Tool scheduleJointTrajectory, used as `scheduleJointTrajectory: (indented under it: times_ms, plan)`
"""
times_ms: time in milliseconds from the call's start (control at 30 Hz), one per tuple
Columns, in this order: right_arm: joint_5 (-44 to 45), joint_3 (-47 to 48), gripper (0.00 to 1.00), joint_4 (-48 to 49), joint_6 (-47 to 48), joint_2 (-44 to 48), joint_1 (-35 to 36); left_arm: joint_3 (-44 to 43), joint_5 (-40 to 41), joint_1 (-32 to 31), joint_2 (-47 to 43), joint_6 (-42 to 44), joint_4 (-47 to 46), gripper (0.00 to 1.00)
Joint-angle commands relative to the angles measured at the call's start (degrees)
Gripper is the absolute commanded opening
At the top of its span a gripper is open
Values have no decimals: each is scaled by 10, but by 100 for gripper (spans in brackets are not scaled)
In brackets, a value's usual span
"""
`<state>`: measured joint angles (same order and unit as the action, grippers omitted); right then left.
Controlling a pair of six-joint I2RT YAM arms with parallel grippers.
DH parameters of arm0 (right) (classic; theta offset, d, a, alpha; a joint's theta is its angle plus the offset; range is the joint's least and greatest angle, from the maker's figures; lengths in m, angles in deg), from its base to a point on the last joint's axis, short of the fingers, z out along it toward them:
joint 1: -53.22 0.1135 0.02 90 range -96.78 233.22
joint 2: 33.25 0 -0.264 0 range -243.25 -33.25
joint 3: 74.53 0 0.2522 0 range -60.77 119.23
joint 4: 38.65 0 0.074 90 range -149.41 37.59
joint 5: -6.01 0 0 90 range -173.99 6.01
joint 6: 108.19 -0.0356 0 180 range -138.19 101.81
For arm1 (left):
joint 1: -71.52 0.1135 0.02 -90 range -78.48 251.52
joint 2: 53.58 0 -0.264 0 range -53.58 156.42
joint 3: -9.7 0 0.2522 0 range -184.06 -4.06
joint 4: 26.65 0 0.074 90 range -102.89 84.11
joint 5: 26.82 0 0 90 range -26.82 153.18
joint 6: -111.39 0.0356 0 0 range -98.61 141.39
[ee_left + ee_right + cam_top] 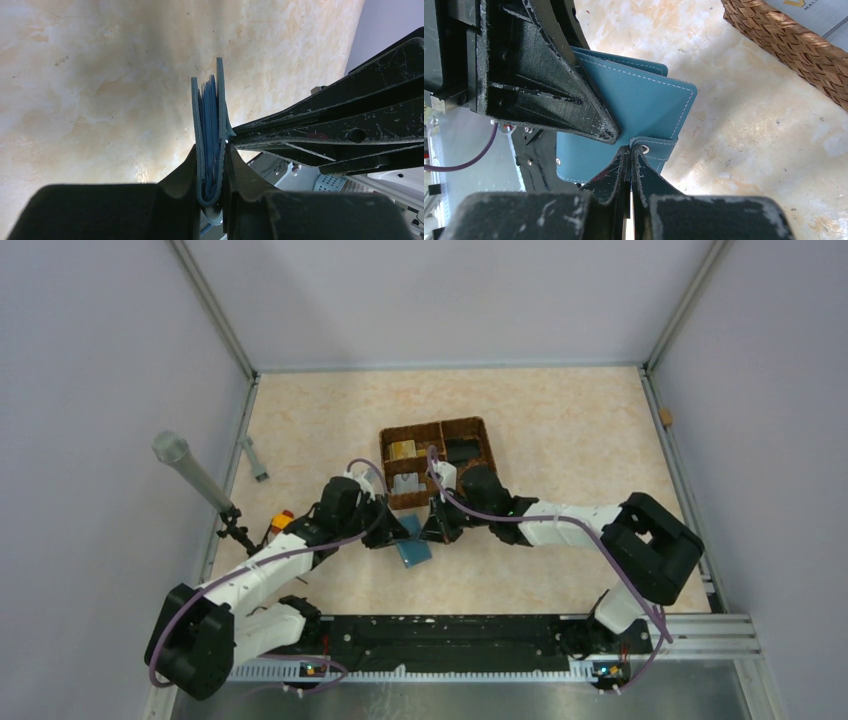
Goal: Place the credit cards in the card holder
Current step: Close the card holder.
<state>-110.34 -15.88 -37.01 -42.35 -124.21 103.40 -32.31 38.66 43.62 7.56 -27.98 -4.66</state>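
The teal card holder (413,550) is held just above the table in front of the basket, between both grippers. My left gripper (210,150) is shut on its folded spine, and the holder (207,115) shows edge-on with blue inner layers. My right gripper (630,148) is shut on the holder's small stud tab (654,148), beside the holder's teal face (649,100). In the top view the left gripper (388,532) and right gripper (436,530) meet at the holder. A gold card (403,449) and a white-grey card (407,483) lie in the basket.
The brown wicker basket (482,426) stands just behind the grippers; its wall shows in the right wrist view (794,45). A yellow-and-red toy (283,521) sits by the left arm. A grey cylinder on a stand (185,465) and a small grey piece (255,458) are at the left.
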Motion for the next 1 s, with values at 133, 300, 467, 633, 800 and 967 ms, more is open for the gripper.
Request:
scheduleJointTrajectory:
  times_ms: [133, 300, 467, 633, 800, 967]
  plan:
    - [-104, 15, 0, 99, -26, -18, 13, -3, -1, -1, 10, -2, -75, 0]
    - [-107, 13, 0, 107, -31, -33, 13, -3, -3, -1, 21, -2, -76, 0]
    - [-111, 11, 0, 115, -34, -53, 13, -3, -2, -1, 31, 0, -77, 0]
    - [-64, 3, 0, 66, -21, -9, 11, -3, 39, -1, 37, 22, -36, 0]
    - [-1, -7, 35, -20, 3, 83, 0, 28, 16, -1, 7, 53, -93, 0]
    - [50, -26, 63, -83, 0, 173, -38, 49, -13, -1, -60, 83, -155, 0]
